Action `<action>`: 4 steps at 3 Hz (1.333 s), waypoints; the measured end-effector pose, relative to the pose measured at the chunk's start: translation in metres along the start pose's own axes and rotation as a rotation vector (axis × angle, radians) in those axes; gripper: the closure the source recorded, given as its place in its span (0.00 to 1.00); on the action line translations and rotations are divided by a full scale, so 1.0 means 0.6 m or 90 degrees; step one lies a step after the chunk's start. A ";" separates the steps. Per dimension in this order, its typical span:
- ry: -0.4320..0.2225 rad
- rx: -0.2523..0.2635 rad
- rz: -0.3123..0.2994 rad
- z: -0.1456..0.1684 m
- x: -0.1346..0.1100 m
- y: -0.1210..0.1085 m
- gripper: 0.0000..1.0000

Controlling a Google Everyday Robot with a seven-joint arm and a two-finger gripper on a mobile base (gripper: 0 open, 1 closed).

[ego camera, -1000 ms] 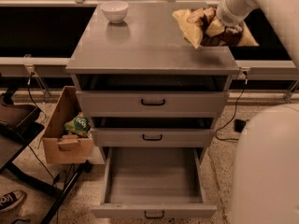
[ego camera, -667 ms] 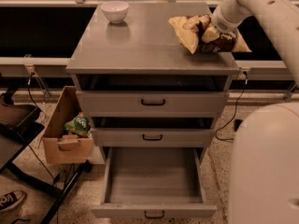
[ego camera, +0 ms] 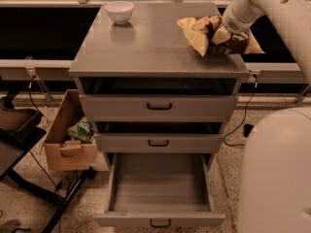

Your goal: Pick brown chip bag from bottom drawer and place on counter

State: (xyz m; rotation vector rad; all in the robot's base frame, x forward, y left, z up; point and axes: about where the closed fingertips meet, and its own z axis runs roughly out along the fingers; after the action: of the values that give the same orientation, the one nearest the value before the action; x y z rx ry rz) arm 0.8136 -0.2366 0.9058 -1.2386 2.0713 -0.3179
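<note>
The brown chip bag (ego camera: 200, 32) lies crumpled at the right end of the counter (ego camera: 146, 50), its cream edges showing. My gripper (ego camera: 221, 35) comes in from the upper right on the white arm and is opening at the bag's right part, low over the counter near its right edge. The bottom drawer (ego camera: 160, 221) is pulled fully out below the two upper drawers, and its grey inside holds nothing.
A white bowl (ego camera: 119, 11) stands at the counter's back left. A cardboard box (ego camera: 68, 152) with a green bag (ego camera: 81, 129) sits on the floor left of the cabinet. A black stand (ego camera: 17, 125) is at far left. My white base (ego camera: 277, 174) fills the lower right.
My gripper has started to open at the brown chip bag on the counter's right end. The drawers have not moved.
</note>
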 end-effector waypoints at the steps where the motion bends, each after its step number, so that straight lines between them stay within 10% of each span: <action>1: 0.000 0.000 0.000 0.000 0.000 0.000 0.12; 4: 0.017 0.022 0.014 -0.035 0.001 -0.024 0.00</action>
State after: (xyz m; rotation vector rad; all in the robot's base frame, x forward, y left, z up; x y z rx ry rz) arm 0.8090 -0.2472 0.9285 -1.1959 2.0914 -0.3601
